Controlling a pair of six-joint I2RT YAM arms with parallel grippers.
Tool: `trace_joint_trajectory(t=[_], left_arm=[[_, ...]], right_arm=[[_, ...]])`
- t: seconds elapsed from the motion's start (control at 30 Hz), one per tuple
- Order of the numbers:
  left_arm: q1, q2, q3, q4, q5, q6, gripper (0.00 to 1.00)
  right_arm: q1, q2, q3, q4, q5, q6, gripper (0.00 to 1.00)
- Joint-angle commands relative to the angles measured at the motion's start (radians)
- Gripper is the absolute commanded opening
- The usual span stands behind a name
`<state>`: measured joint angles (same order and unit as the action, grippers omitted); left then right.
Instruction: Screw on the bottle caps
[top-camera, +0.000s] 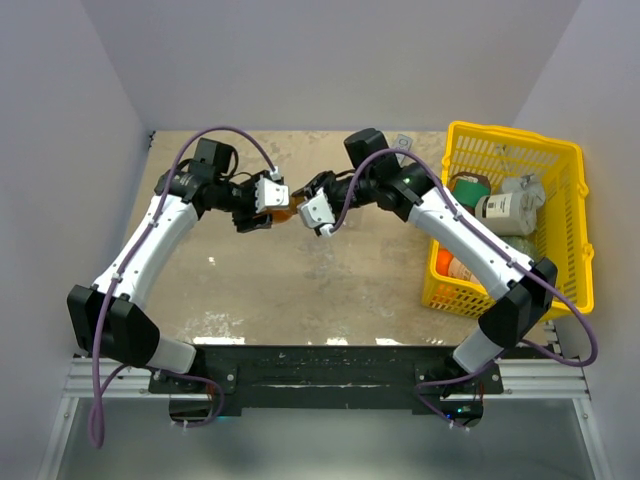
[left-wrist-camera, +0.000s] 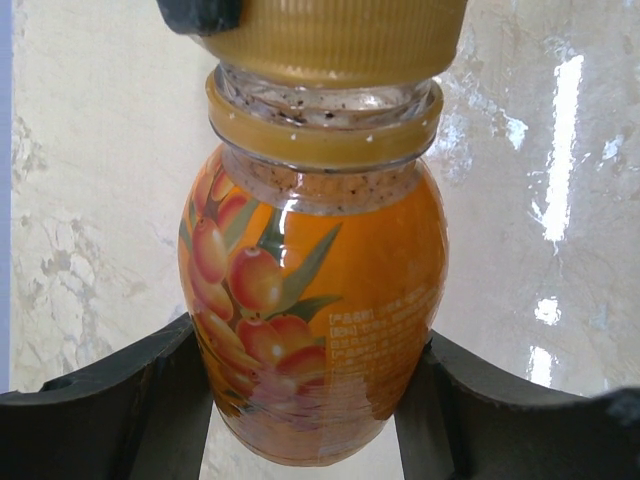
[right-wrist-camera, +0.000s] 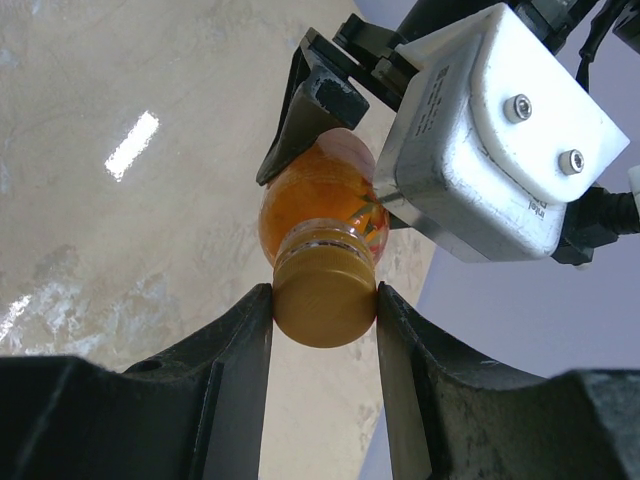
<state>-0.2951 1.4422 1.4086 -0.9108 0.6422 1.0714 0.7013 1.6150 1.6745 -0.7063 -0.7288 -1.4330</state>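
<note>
Holding the small orange juice bottle (left-wrist-camera: 320, 300) clear of the beige marbled table (left-wrist-camera: 90, 200), the left gripper (left-wrist-camera: 310, 395) has its dark fingers (left-wrist-camera: 120, 400) pressed against both sides of the body, evidently to brace it against turning. The right gripper (right-wrist-camera: 323, 305) pinches the ribbed brownish-orange plastic cap (left-wrist-camera: 330, 45), which sits on the neck. Clear thread shows between cap and collar ring (left-wrist-camera: 320, 140) (judged not fully seated), so tightening appears to be the step in hand. Label: printed orange berries with green leaves, plus a block of small white characters too fine to read. No brand legible.
</note>
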Motion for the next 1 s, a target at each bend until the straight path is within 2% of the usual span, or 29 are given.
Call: trace_joint_trajectory(t=[0.0, 0.23, 0.4, 0.83, 0.97], left_arm=[[-0.013, -0.043, 0.000, 0.088, 0.059, 0.036, 0.00], [-0.013, -0.095, -0.065, 0.228, 0.068, -0.002, 0.00], [-0.013, -0.103, -0.069, 0.256, 0.067, -0.021, 0.00], [-0.013, -0.163, -0.132, 0.386, 0.001, -0.071, 0.00], [-0.013, -0.175, -0.140, 0.400, -0.015, -0.088, 0.00]], right_arm=[[0.013, 0.020, -0.016, 0.042, -0.015, 0.060, 0.00], [0.012, 0.032, -0.016, 0.182, -0.073, 0.321, 0.00], [0.013, 0.039, -0.045, 0.293, -0.061, 0.480, 0.00], [-0.005, 0.120, -0.001, 0.403, 0.000, 0.858, 0.00], [-0.029, 0.166, 0.056, 0.418, 0.040, 1.024, 0.00]])
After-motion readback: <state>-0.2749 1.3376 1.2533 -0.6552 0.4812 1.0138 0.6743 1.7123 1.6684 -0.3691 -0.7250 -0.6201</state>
